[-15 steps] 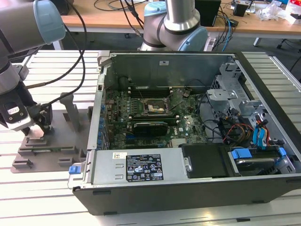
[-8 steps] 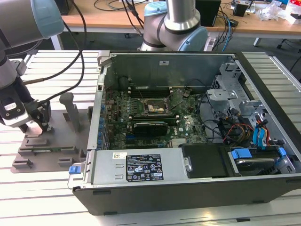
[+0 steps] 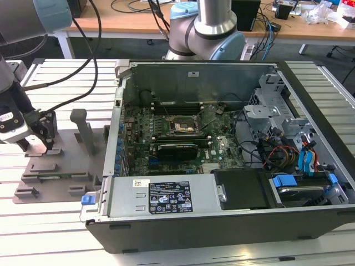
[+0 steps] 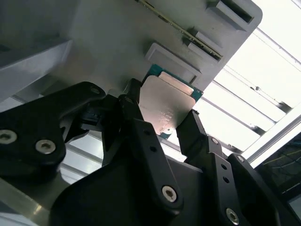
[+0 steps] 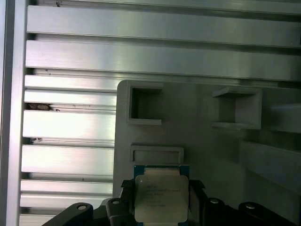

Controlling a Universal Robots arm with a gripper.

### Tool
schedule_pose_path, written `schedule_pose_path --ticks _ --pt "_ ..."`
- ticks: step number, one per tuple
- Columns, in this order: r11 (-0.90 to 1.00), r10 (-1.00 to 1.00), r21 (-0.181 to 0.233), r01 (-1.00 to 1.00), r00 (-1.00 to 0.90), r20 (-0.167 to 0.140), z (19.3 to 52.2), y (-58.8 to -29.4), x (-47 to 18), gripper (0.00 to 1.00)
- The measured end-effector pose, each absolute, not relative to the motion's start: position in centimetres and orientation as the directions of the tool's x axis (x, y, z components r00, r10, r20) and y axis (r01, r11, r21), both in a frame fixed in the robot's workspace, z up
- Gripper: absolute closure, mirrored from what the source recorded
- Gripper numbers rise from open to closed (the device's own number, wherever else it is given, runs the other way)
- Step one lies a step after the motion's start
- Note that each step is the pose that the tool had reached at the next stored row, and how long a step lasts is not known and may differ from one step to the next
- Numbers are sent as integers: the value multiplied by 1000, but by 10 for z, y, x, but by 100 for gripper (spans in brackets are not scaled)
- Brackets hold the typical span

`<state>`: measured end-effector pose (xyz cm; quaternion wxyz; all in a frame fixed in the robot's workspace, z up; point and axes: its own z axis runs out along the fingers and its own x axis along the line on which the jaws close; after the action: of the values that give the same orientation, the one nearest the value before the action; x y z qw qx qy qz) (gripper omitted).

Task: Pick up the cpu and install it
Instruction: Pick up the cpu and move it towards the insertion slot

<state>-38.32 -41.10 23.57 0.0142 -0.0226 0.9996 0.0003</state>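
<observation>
Above grey holder [image 5: 207,141], tool [image 4: 162,107] grips square silvery cpu [image 4: 165,99].

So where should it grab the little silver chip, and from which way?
Probably by two opposite side edges of the cpu, coming straight down from above: it is already held that way above the grey holder, and its smooth top gives nothing to pinch.
</observation>
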Motion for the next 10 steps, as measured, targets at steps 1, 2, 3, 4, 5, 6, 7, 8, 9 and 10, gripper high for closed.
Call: schedule_pose_path --ticks 1,2,3,4,5,6,7,8,9,10 --pt "999 -45 0 -45 -999 -29 237 -411 -383 45" --pt "999 -45 0 -45 -999 -28 238 -411 -383 45" --pt "999 -45 0 -45 -999 -28 240 -411 -383 45" --pt "999 -45 0 -45 -999 -28 241 -411 -383 45" --pt "999 -45 0 -45 -999 -28 242 -411 -383 45" --pt "999 -45 0 -45 -999 -28 245 -411 -383 45" --pt "999 -45 0 -45 -999 -28 248 -410 -383 45" --pt "999 -45 0 -45 -999 -29 249 -410 -383 45" --pt "999 -45 0 -45 -999 -28 251 -410 -383 45" --pt "999 -45 0 -45 -999 -28 253 -410 -383 45"
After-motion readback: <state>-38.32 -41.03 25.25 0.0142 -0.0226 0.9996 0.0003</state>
